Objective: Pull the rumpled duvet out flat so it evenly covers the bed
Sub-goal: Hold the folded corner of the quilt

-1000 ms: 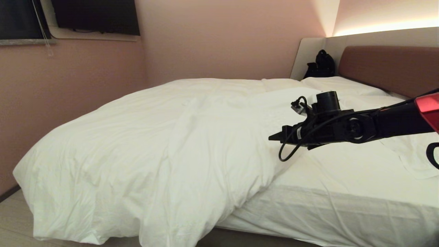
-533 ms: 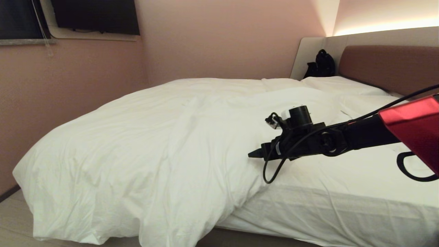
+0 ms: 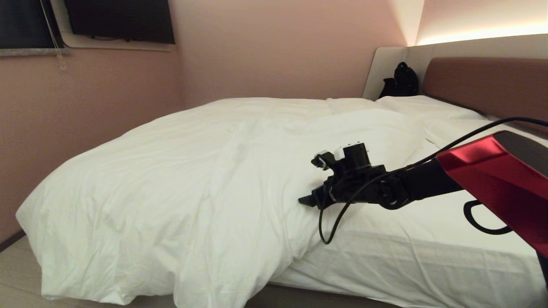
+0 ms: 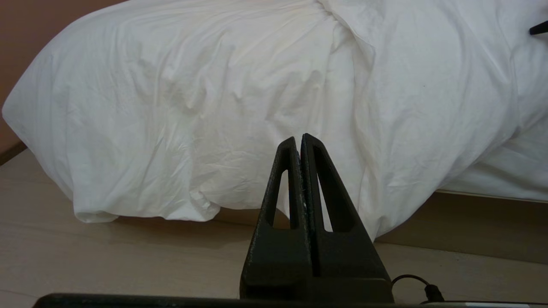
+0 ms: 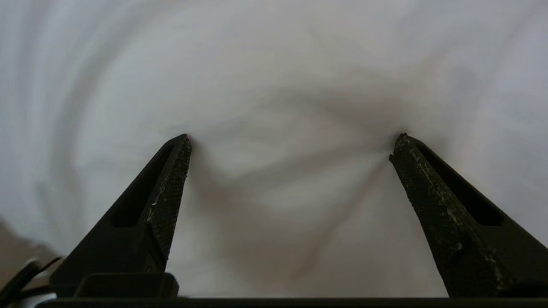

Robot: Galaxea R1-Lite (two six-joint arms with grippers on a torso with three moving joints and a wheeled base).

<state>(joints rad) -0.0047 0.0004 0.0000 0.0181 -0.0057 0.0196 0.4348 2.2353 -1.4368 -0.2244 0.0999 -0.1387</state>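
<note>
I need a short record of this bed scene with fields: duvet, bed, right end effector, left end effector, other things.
duvet: the duvet lies bunched over the foot half of the bed, hanging down to the floor
bed: the bed shows bare sheet on the near side under the right arm
right end effector: the right end effector, open, tips against the duvet's edge
left end effector: the left end effector, shut, low before the hanging duvet
other things: black bag beside the headboard
</note>
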